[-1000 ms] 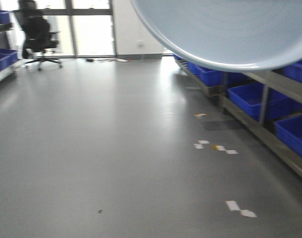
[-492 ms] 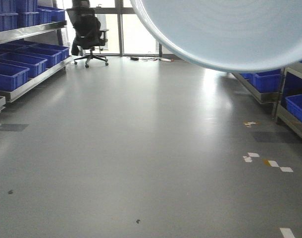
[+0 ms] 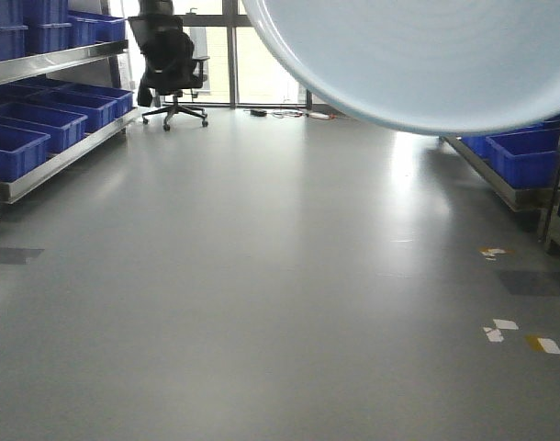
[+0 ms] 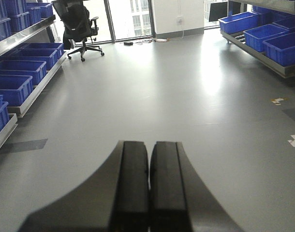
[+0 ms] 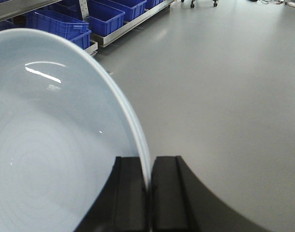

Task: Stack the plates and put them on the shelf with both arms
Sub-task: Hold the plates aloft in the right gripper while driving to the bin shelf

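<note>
Your right gripper is clamped on the rim of the plate, which hangs in the air over open floor. Your left gripper is pressed closed, empty. Carry it level and slow; a rim pinch could slip.

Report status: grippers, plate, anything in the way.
Right gripper jaws shut on plate rim. Left gripper shut, empty. Bare floor ahead; office chair far back.

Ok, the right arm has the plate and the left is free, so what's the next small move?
Probably open the left gripper and bring it to the free rim of the plate for support: the right gripper pinches only one thin edge, while the left is shut on nothing.
</note>
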### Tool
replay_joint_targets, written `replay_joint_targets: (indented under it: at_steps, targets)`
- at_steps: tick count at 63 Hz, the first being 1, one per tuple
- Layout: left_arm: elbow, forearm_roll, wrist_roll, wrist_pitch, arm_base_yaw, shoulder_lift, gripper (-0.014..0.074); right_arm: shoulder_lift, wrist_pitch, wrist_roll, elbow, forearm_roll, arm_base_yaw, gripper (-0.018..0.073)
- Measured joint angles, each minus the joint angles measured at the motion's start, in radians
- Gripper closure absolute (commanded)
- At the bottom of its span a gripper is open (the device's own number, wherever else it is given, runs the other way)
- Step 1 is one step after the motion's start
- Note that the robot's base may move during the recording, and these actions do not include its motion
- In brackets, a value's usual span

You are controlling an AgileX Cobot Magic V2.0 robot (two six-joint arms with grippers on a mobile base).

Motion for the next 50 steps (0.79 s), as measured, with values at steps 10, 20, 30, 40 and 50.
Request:
replay_joint_targets:
  at_steps: [10, 20, 30, 40, 50]
  targets:
    - [0.0, 0.0, 0.0, 0.0, 0.0, 0.0, 0.0512, 0.0, 0.0, 0.0, 0.0, 0.0, 0.0, 0.0502]
    - [0.0, 0.0, 0.0, 0.0, 0.0, 0.0, 0.0512, 0.0, 0.0, 0.0, 0.0, 0.0, 0.0, 0.0502]
    - [0.0, 0.0, 0.0, 0.0, 0.0, 0.0, 0.0512, 0.0, 0.0, 0.0, 0.0, 0.0, 0.0, 0.0502]
    - [0.0, 0.0, 0.0, 0.0, 0.0, 0.0, 0.0512, 0.0, 0.0, 0.0, 0.0, 0.0, 0.0, 0.0502]
    - [0.0, 0.0, 0.0, 0.0, 0.0, 0.0, 0.0512, 0.0, 0.0, 0.0, 0.0, 0.0, 0.0, 0.0502]
